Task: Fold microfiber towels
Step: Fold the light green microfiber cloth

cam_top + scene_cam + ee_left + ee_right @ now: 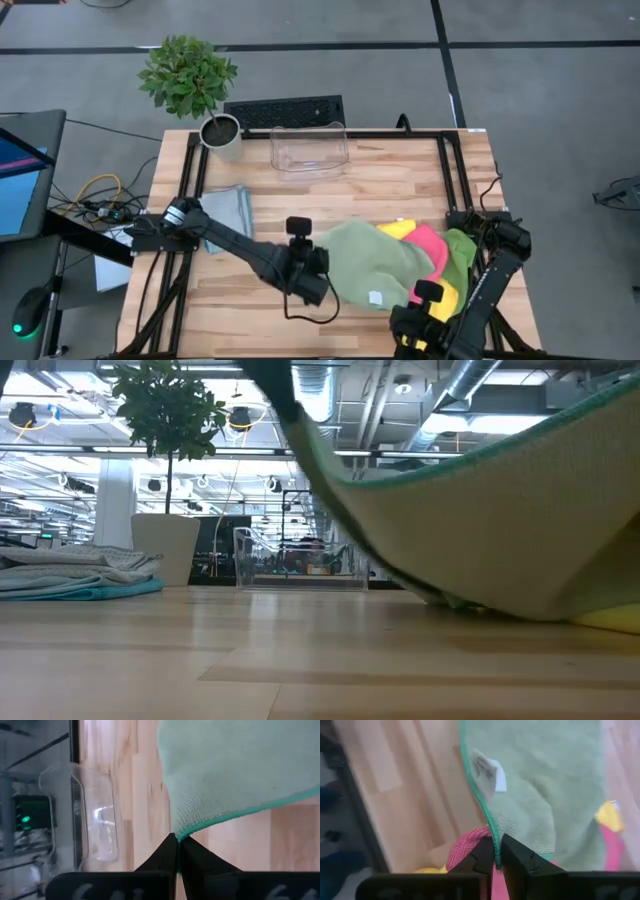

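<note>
A pale green microfiber towel (368,262) with a teal hem and a white tag (488,769) stretches between my two grippers near the table's front middle. My left gripper (322,274) is shut on the towel's left end and my right gripper (402,306) on its right end. To its right lies a loose heap of yellow, pink (430,248) and lime green (460,252) towels. A folded stack of light blue and grey towels (228,210) rests flat at the left. My left gripper pinches a hemmed corner (181,834) of the pale green towel between its two fingers, slanting down from the table's left. The cloth spreads away from the fingertips, lifted off the wood there. My right gripper pinches the teal hemmed edge (494,845) a little below the tag, slanting down from the table's right. The towel sags between the two holds, and its lowest part (470,603) touches the table.
A clear plastic bin (310,150) stands at the far middle, with a potted plant (220,132) to its left and a keyboard (285,110) beyond the far edge. A black frame rail (195,170) runs along the table's sides. Bare wood (230,310) shows at the front left.
</note>
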